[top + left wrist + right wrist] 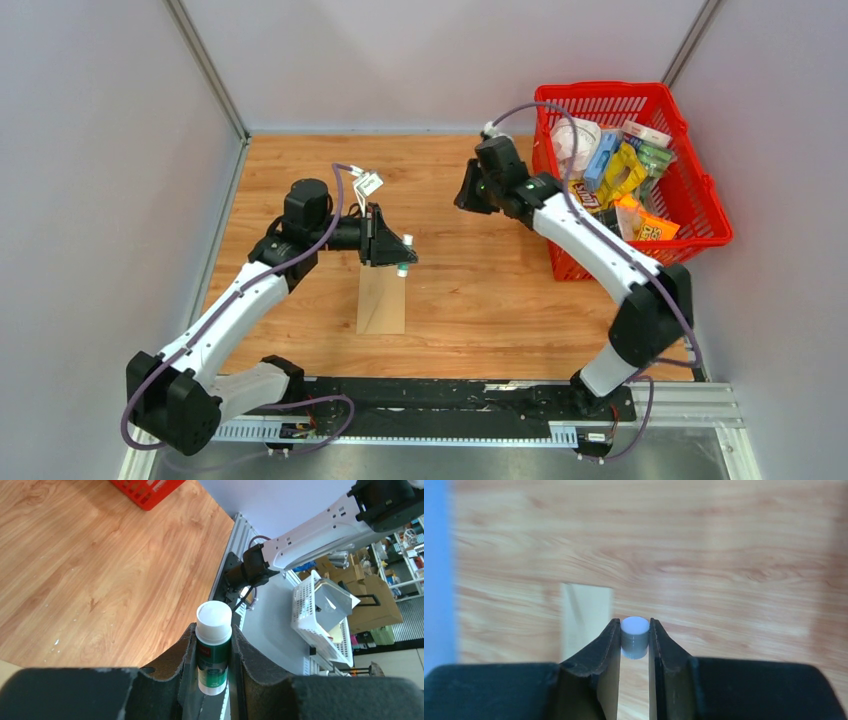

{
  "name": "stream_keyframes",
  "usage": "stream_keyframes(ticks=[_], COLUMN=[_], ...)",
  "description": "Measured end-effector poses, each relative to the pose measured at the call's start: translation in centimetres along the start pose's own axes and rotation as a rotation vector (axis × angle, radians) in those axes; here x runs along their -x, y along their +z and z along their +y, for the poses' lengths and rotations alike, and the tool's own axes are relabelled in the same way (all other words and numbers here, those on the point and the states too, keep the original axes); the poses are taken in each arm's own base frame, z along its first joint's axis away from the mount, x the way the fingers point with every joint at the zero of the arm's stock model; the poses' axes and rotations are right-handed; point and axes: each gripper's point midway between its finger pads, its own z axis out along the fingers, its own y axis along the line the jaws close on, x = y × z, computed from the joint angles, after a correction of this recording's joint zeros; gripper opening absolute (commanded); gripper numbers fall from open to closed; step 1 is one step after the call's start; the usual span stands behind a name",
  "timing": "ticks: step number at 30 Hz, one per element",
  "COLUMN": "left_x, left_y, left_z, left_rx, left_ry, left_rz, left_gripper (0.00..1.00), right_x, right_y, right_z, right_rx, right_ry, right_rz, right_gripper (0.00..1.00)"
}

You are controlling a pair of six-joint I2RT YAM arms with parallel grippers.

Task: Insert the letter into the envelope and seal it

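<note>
The tan envelope lies flat on the wooden table, just below my left gripper. It also shows in the blurred right wrist view as a pale rectangle beyond the fingers. The letter is not in view. My left gripper is shut on a green glue stick with a white end, held above the envelope's far end. My right gripper is shut on a small grey-white cap. In the top view the right gripper hovers over the table to the right of the left one.
A red plastic basket full of packets and snacks stands at the back right, beside the right arm; its corner shows in the left wrist view. Grey walls close in the table on three sides.
</note>
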Motion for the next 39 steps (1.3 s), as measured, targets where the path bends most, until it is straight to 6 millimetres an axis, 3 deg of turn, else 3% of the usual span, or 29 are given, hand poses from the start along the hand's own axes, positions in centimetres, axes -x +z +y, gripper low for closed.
stream_keyframes(ticks=[4,8,11,18,27,39], left_x=[0.2,0.7,1.3,2.9,3.8,3.9], left_y=[0.2,0.4,0.5,0.8,0.7,0.7], left_z=[0.0,-0.2,-0.3,-1.1,-1.6,-1.7], left_rx=[-0.013,-0.028,-0.04,-0.084,-0.104,-0.104], left_ry=[-0.012,-0.011,-0.016,-0.016,-0.013,-0.017], left_rz=[-0.018,-0.048,-0.076,-0.136,-0.164,-0.167], left_gripper=[0.0,0.0,0.0,0.0,0.0,0.0], right_x=[4.8,6.6,6.3,3.4,3.3,2.4], right_y=[-6.7,-10.0,-10.5,-10.7,-13.5,-14.5], right_z=[4.0,6.6,8.2,11.5,13.4,15.1], right_rx=[0.191,0.332,0.394,0.494,0.587,0.641], right_ry=[0.106,0.181,0.201,0.188,0.193,0.195], right_rz=[-0.184,-0.251,-0.249,-0.203,-0.239,-0.22], right_gripper=[0.09,0.08,0.09,0.09,0.08,0.07])
